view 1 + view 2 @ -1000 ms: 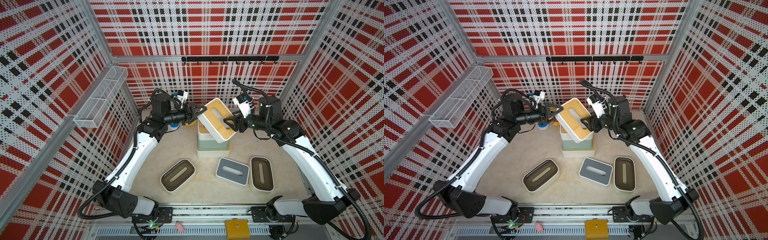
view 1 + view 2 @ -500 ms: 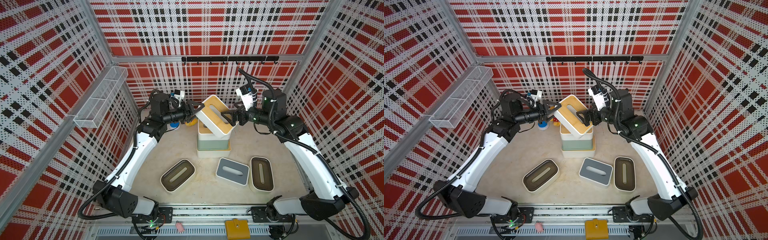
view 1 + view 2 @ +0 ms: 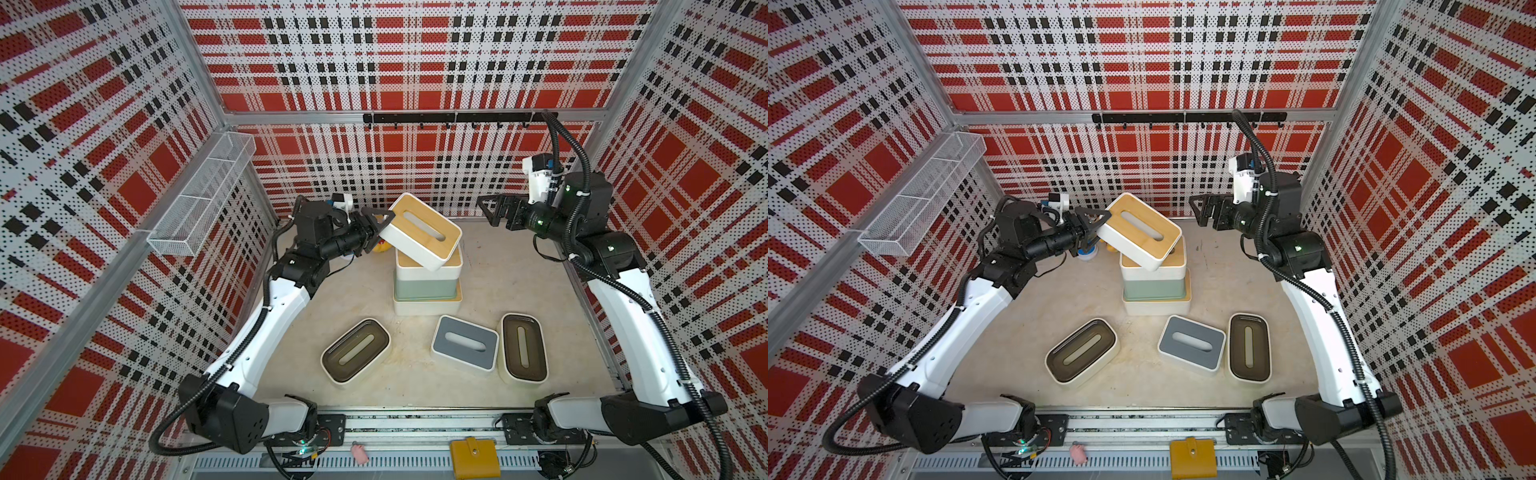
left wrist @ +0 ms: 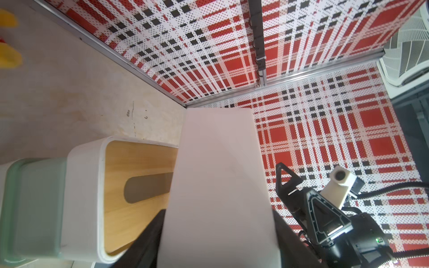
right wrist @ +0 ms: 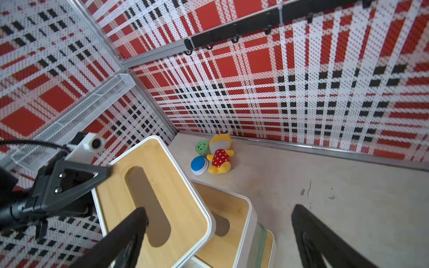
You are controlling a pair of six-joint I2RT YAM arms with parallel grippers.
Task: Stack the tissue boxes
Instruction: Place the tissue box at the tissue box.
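While the left gripper (image 3: 381, 227) is clamped part-way closed on the near end of the tilted box (image 3: 415, 242), we count the pile as three high.

- Tilted box: white, bamboo lid. The held end is raised. The far end dips onto the pile and seems to touch it, and the box sits askew to the boxes below.
- Pile, top down: white box (image 3: 451, 266), green box (image 3: 426, 288), bottom box (image 3: 428, 306). They are fairly square to one another and stand mid-table (image 3: 519, 270).
- Loose in front of the pile: dark box (image 3: 355, 351), grey box (image 3: 464, 348) and other dark box (image 3: 522, 353). All three lie flat with lids up, and the last two are just beside each other.
- Right gripper (image 3: 492, 210): jaws gaping wide and holding nothing. It hangs well apart from the tilted box, off to the right of the pile.

Our tally is three stacked, a fourth in hand and not yet seated, and three untouched, so we put the job near the halfway mark. As we judge it, the tilted box needs levelling and squaring before release, or it may slide off.
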